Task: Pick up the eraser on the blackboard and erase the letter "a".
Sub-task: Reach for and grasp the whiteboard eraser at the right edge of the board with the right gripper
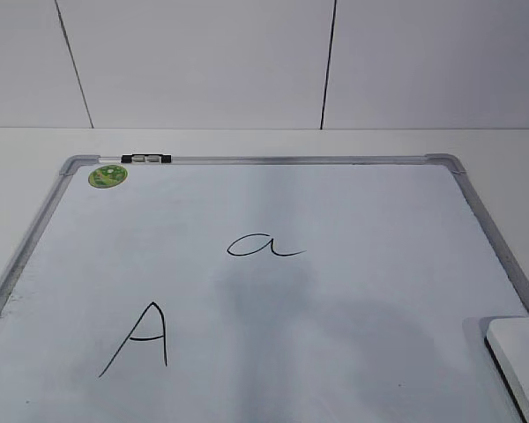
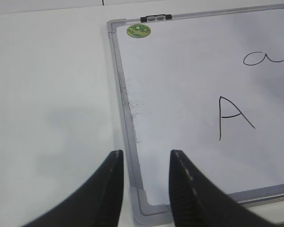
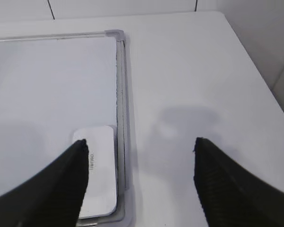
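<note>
Tool status, right arm: the right tool (image 3: 141, 146) hangs above the bench (image 3: 189, 71) with its two black fingers spread wide and nothing between them. Its left finger (image 3: 61, 184) overlaps the eraser (image 3: 100, 165) in the right wrist view; it does not touch the eraser. Its right finger sits over bare bench, outside the board frame.

Left arm: the left tool (image 2: 144, 158) has its fingers parted by a narrow gap and holds nothing. It hangs over the near left corner of the blackboard (image 2: 189, 80), with the grey frame rail running between the fingers.

The blackboard (image 1: 353, 203) lies flat on the white bench. The eraser (image 1: 520, 352) is a white rounded block lying on the board surface at the near right corner, just beside the right frame rail, its long side parallel to that rail.

The letter "a" (image 1: 263, 246) is intact, written in thin black line near the middle of the board, well apart from the eraser. A larger capital "A" (image 1: 141, 339) stands nearer and to the left of it. A round green sticker (image 1: 108, 175) sits at the far left corner, with a small black-and-clear clip (image 1: 146, 159) on the far frame rail just beside it.
</note>
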Available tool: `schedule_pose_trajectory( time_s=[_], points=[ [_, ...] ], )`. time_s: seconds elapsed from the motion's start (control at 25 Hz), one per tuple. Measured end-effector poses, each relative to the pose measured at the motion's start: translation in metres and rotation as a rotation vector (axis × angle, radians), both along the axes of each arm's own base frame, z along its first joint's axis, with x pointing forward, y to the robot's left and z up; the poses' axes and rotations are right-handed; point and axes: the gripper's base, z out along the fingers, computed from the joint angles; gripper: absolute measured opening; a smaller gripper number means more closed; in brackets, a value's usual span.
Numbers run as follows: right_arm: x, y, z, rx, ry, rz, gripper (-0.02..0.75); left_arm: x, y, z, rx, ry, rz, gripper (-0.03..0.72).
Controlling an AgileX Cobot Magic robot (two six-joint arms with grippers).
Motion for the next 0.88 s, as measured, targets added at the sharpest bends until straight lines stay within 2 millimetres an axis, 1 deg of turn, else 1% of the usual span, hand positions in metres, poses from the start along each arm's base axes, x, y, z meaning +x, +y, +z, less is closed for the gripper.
schedule_pose_trajectory(
  time_s=[0.12,0.32,0.44,0.64,0.88],
  points=[
    [0.003,0.001,0.014,0.010,0.002,0.008,0.559,0.000,0.000,0.000,0.000,0.000,0.000,0.245],
    [0.025,0.003,0.031,0.026,0.095,0.019,0.559,0.000,0.000,0.000,0.000,0.000,0.000,0.245],
    [0.043,0.005,0.031,0.053,0.222,0.033,0.559,0.000,0.000,0.000,0.000,0.000,0.000,0.245],
    [0.068,0.009,0.022,0.085,0.462,0.049,0.559,0.000,0.000,0.000,0.000,0.000,0.000,0.245],
    [0.096,0.012,0.012,0.119,0.624,0.070,0.559,0.000,0.000,0.000,0.000,0.000,0.000,0.245]
  ],
)
